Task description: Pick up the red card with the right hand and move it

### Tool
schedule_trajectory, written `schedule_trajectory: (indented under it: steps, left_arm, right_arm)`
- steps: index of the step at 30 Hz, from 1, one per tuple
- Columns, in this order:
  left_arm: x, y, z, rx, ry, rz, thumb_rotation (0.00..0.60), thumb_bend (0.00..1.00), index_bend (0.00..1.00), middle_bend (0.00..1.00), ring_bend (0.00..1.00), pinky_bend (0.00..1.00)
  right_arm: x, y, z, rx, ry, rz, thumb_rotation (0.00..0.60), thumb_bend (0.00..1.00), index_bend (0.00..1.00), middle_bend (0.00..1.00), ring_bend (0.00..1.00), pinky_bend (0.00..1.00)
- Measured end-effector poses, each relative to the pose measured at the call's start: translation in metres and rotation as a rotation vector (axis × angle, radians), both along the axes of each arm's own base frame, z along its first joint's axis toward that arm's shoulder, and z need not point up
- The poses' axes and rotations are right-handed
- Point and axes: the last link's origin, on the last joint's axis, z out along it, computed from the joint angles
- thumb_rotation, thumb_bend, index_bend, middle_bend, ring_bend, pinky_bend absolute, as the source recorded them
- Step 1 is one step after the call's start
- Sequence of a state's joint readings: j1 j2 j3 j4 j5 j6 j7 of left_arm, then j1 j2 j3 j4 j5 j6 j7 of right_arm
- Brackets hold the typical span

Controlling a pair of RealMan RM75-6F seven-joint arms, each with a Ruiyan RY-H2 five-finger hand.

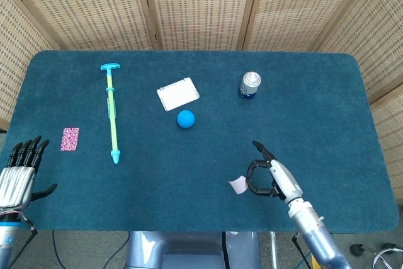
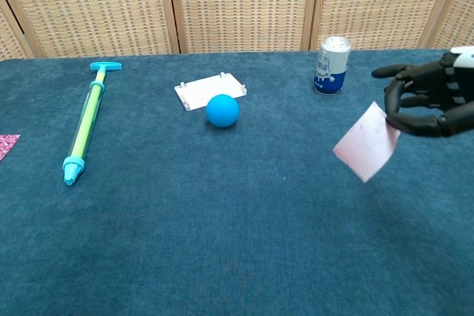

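My right hand [image 1: 272, 179] [image 2: 429, 100] hangs above the near right part of the table and pinches a pale pink card [image 1: 238, 184] [image 2: 365, 142] by its edge. The card shows its light side and is tilted, clear of the cloth. A second card, red-patterned [image 1: 70, 138] [image 2: 7, 144], lies flat at the far left of the table. My left hand [image 1: 19, 171] hovers at the near left edge with fingers spread and nothing in it; the chest view does not show it.
On the blue cloth [image 1: 315, 111] lie a green and blue pump [image 1: 113, 113] [image 2: 86, 123], a white tray [image 1: 177, 93] [image 2: 210, 90], a blue ball [image 1: 185, 118] [image 2: 222, 109] and an upright can [image 1: 249, 84] [image 2: 332, 65] at the back right.
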State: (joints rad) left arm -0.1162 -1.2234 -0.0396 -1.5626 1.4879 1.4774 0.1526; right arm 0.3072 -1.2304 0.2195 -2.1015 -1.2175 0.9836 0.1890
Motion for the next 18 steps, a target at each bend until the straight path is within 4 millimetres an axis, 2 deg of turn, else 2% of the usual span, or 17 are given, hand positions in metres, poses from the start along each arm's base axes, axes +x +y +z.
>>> schedule_trajectory:
  steps: [9,18]
  left_arm:
    - [0.001,-0.001,0.001,-0.001,-0.007,-0.006,0.6,0.17,0.0,0.0,0.0,0.01]
    - [0.003,-0.001,0.0,-0.001,-0.002,-0.013,0.6,0.17,0.0,0.0,0.0,0.01]
  right_arm:
    - [0.005,0.039,-0.001,0.055,-0.035,0.075,0.6,0.63,0.62,0.07,0.0,0.0]
    - [0.0,0.043,-0.001,0.057,-0.033,0.07,0.6,0.63,0.62,0.07,0.0,0.0]
